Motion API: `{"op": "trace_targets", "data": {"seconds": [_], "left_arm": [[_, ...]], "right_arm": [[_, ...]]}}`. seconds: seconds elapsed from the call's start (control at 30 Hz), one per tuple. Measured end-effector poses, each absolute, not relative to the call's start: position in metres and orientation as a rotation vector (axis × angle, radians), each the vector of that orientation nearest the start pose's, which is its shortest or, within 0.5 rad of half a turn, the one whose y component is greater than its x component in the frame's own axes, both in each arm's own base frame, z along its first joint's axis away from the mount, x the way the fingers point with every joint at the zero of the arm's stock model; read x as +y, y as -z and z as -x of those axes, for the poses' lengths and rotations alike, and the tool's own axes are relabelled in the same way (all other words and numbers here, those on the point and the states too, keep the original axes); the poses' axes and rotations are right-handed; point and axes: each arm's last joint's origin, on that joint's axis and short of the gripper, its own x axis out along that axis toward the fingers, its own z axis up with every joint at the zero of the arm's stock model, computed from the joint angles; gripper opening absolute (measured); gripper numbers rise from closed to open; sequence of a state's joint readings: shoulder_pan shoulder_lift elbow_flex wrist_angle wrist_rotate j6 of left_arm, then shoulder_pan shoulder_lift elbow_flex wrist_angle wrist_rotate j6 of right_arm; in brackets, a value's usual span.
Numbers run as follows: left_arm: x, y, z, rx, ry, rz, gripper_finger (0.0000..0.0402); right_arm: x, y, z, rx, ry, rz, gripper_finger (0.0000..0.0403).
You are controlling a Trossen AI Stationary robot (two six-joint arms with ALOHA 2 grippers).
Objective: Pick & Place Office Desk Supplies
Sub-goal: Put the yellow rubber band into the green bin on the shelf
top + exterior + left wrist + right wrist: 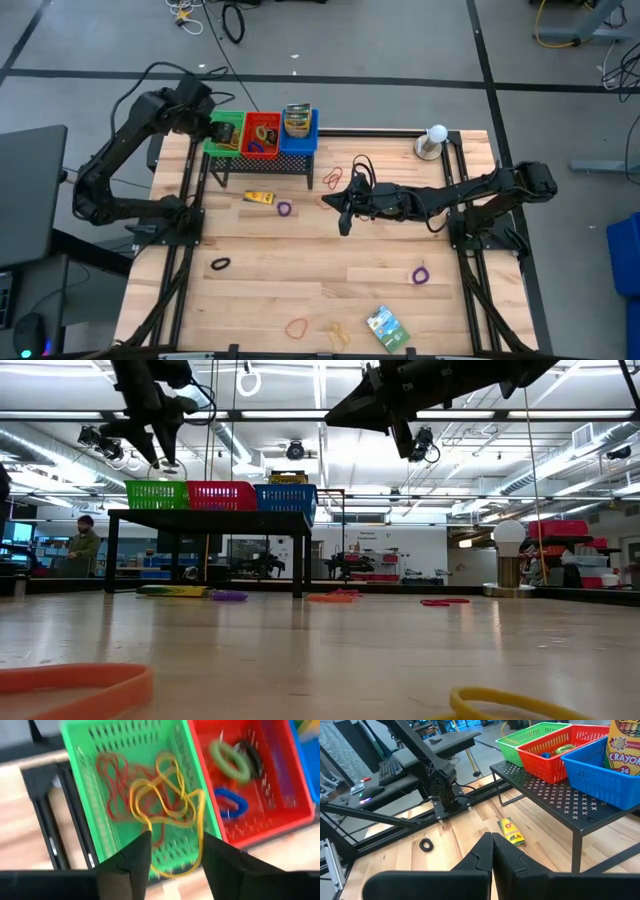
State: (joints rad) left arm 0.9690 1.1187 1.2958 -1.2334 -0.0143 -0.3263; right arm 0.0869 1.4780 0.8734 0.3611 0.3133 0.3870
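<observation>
Hovering over green basket (pixel 95 780) rim: left hand (pixel 172 857) parted, yellow band (pixel 170 800) draped between

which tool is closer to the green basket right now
Left. The left tool hangs right over the green basket; the right tool is out over mid-table, well past the rack.

Far-left: black rack (pixel 262 163) with green basket (pixel 226 133), red basket (pixel 262 134), blue basket (pixel 299 135) blocks low passes; left hand (pixel 216 128) hangs over green one. White ball lamp (pixel 434 141) far-right corner. Right hand (pixel 345 208) above mid-table. Near table (pixel 300 285) mostly open, only flat bands and a green box.
</observation>
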Motion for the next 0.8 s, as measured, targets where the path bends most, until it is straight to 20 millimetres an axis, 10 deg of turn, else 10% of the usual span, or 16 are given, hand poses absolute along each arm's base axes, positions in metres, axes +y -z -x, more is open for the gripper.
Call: {"op": "trace_targets", "data": {"seconds": [0.5,0.8], "left_arm": [[0.222,-0.366,-0.099,0.836,-0.977,1.061,0.0188],[0.227,-0.368,-0.096,1.011,-0.912,1.017,0.0187]], "right_arm": [[0.020,-0.253,-0.323,0.200,0.236,-0.332,0.0006],[0.020,-0.253,-0.324,0.206,0.210,-0.350,0.0006]]}}
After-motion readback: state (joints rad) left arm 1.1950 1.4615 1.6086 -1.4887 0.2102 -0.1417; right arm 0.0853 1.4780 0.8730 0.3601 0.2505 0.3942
